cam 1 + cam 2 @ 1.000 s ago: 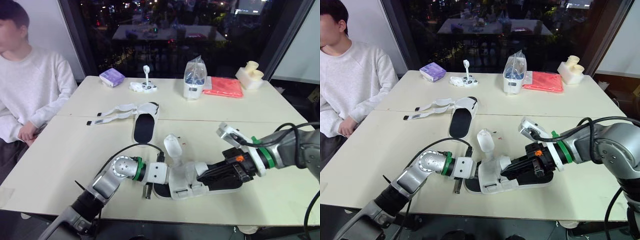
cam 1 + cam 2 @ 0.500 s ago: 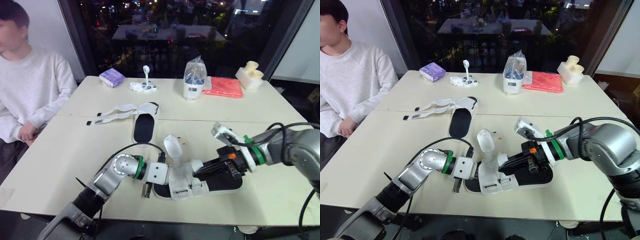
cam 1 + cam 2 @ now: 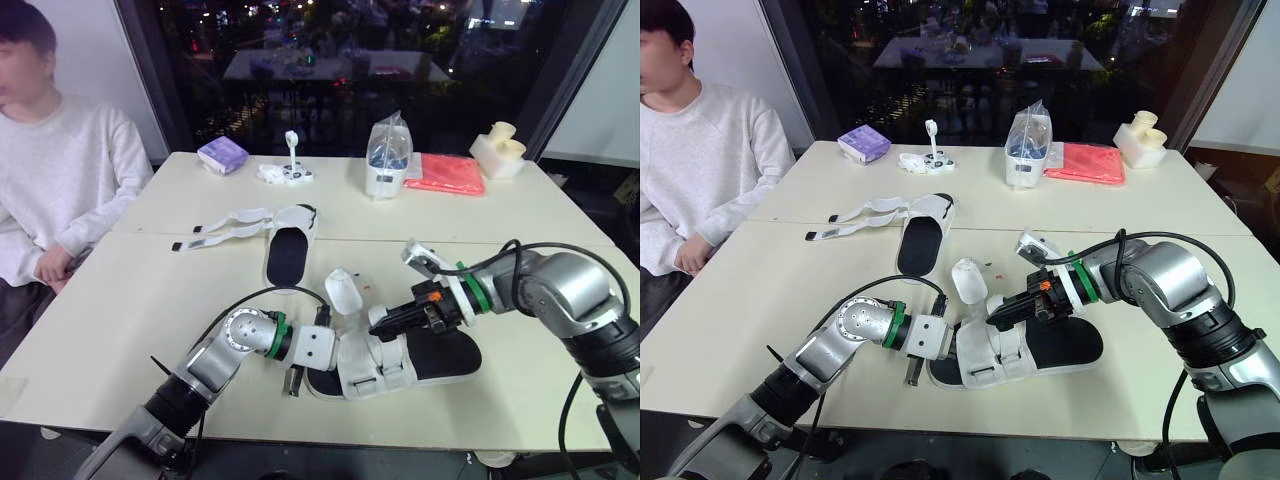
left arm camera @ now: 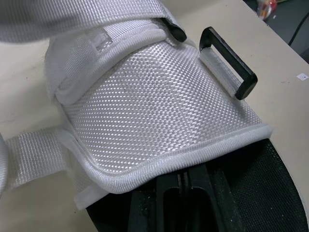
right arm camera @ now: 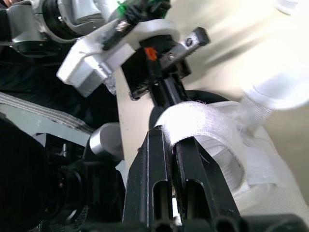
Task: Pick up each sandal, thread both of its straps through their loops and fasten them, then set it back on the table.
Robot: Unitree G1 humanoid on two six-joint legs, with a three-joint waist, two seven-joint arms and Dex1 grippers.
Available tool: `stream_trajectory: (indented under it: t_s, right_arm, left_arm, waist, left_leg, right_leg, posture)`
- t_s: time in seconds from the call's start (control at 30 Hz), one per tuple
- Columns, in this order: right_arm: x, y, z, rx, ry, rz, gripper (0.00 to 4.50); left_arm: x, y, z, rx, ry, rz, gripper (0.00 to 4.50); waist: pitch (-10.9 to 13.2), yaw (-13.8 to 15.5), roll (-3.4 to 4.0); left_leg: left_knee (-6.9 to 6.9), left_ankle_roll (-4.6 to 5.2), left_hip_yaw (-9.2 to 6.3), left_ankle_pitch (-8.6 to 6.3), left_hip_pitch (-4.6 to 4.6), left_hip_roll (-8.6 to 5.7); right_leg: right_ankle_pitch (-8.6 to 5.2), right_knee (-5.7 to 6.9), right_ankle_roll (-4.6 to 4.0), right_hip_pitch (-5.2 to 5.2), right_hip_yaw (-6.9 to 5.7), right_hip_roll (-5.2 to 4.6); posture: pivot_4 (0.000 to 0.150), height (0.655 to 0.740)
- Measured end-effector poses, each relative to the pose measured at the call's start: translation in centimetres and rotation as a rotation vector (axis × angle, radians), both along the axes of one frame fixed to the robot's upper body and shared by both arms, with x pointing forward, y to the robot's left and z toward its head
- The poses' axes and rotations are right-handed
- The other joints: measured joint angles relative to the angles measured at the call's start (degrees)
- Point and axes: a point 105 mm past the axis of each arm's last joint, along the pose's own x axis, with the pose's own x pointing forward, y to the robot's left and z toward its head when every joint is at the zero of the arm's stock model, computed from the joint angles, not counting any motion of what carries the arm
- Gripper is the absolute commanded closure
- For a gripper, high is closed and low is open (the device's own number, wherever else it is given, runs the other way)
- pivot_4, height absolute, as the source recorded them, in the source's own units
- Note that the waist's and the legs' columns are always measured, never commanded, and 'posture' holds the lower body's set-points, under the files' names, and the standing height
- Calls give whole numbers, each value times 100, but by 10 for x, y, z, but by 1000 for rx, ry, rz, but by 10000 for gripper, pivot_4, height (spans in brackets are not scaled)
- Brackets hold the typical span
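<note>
So the robot was mid-way through the fastening step on the near sandal, which sat at the front edge of the desk, basically flat on it rather than lifted. The left gripper had the toe end. In the left wrist view its fingers looked closed tight together on the black sole, right under the white woven upper.

The right gripper was over the middle of the sandal, and in its wrist view the fingers were pinched narrow on a white strap that arched up over them. A second loose strap curled upward just beside it, not tucked into anything. The black loop on the side of the upper looked empty from the left wrist view, so by the look of it at least that one wasn't threaded yet.

Best guess at what came next: fold the pinched strap end, already through its loop, back over and press it down. That would need the left side to keep the sandal steady while the right laid the strap back over and pressed on it.

The far sandal lay in the middle of the desk with both straps flung out and open, so untouched. A person sat at the desk's left side, hands off.
</note>
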Motion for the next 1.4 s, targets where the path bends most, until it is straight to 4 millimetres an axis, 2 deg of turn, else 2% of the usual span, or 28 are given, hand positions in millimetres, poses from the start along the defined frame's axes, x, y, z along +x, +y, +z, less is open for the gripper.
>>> stream_trajectory:
  t_s: [0.07, 0.17, 0.4, 0.67, 0.87, 1.17, 1.4]
  right_arm:
    - [3, 0, -7, -8, 17, -4, 44640]
    - [7, -1, -12, -10, 21, -7, 35519]
    - [25, -10, -28, -22, 53, -115, 1629]
    - [50, -16, -31, 7, 47, -226, 659]
    - [65, -25, -13, 24, 15, -280, 659]
    - [59, -40, -23, -8, 119, -338, 659]
    - [54, -27, -38, 6, 185, -319, 659]
  left_arm:
    - [0, 0, 0, 0, 0, 1, 45000]
    - [0, 0, 0, -1, 0, 1, 45000]
    - [-1, 0, -1, -1, 1, 2, 45000]
    - [-1, 0, -1, -2, 4, 6, 45000]
    - [-1, 0, 0, -2, 4, 6, 45000]
    - [-1, 0, -1, -1, 4, 6, 45000]
    - [-1, 0, -1, -1, 4, 6, 45000]
  waist:
    - [-1, -2, 2]
    - [-3, -3, 1]
    - [-11, -5, 5]
    - [-13, -8, 9]
    - [-14, -7, 11]
    - [-15, -11, 13]
    - [-16, -13, 16]
  left_leg:
    - [0, -1, 0, 0, 1, 0]
    - [0, -2, 0, 1, 2, 0]
    - [-1, -2, 0, 1, 2, 0]
    - [-2, -4, 1, 3, 2, 0]
    - [-2, -3, 1, 4, 2, 0]
    - [-2, -4, 1, 3, 2, 0]
    - [-2, -5, 1, 3, 2, 0]
  right_leg:
    - [0, 1, 0, 0, 0, 0]
    - [0, 2, 0, 1, -1, 2]
    - [0, 1, 0, 2, -5, 3]
    - [0, 1, 0, 1, -6, 7]
    - [0, 2, 0, 1, -6, 10]
    - [0, 2, 0, 1, -6, 7]
    - [0, 3, 0, 1, -6, 7]
  posture:
    - [1500, 7400]
    - [1500, 7400]
    - [1500, 7400]
    - [1500, 7400]
    - [1500, 7400]
    - [1500, 7400]
    - [1500, 7400]
